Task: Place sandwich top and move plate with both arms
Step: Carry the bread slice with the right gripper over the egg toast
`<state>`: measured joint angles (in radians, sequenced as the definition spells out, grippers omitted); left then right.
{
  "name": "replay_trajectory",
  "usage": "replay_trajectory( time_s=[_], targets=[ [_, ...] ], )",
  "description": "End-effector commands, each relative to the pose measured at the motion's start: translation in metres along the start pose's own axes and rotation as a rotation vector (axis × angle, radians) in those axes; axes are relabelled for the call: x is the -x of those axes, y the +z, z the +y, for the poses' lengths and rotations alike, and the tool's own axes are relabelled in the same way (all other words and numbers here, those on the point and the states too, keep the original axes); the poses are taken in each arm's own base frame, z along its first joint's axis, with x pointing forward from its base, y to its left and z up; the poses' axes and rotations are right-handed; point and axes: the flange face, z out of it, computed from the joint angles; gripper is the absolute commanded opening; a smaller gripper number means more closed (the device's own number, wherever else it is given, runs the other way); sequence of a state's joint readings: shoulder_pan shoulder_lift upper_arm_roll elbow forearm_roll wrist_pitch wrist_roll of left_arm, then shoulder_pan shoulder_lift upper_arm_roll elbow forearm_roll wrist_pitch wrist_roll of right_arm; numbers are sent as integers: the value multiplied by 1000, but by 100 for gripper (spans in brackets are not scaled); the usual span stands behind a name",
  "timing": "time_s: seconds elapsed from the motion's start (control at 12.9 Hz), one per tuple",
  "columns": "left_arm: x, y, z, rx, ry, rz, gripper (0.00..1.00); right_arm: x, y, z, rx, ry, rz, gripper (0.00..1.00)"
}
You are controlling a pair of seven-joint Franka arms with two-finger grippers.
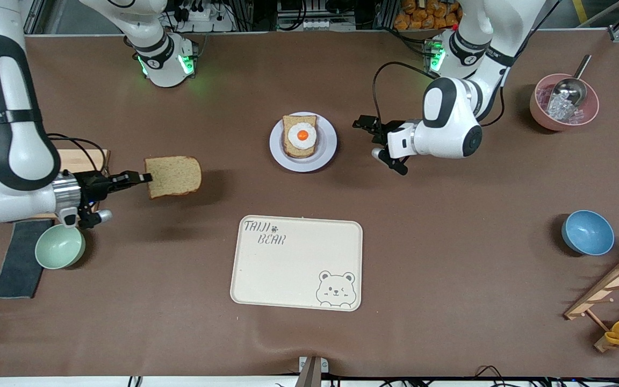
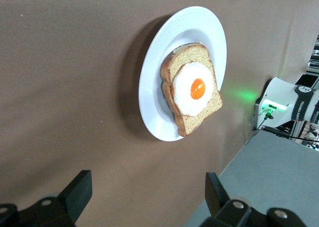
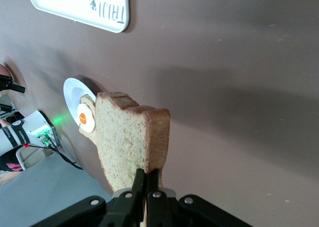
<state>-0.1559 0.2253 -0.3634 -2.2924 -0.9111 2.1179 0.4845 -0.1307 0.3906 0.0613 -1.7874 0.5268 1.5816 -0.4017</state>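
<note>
Right gripper (image 1: 145, 177): I see it clamped tight on one edge of the sandwich top (image 1: 174, 176), holding the slice up in the air over bare table toward the right arm's end; in the right wrist view the fingers (image 3: 141, 187) pinch the bread's edge (image 3: 127, 142).
Sandwich top: plain brown slice, held roughly level, well apart from the plate (image 1: 328, 152).
Plate: I see it on the table near the middle, between the two arms, farther from the front camera than the bear-printed tray (image 1: 297, 262).
Egg slice (image 1: 300, 136): lies on the plate, fried egg on top, uncovered.
Left gripper (image 1: 378, 138): I read its fingers spread wide, holding nothing, hovering just beside the plate on the left arm's side; its wrist view shows both fingers (image 2: 75, 189) apart with the plate (image 2: 154, 87) ahead of them.
Left arm: waits.
</note>
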Motion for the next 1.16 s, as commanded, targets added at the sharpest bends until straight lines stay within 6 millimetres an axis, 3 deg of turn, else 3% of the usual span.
replay_trajectory(
  time_s=[0.0,0.39,0.62,1.09],
  targets=[
    [1,4,3,39,-4,22,100,8,29,-49,36,49,29,0],
    [-2,19,11,68,-30,50,100,4,101,-94,-1,45,77,0],
    [-3,25,12,75,-39,56,100,6,157,-137,34,48,95,0],
    [-3,25,12,75,-41,60,100,36,239,-169,74,24,76,0]
  ],
)
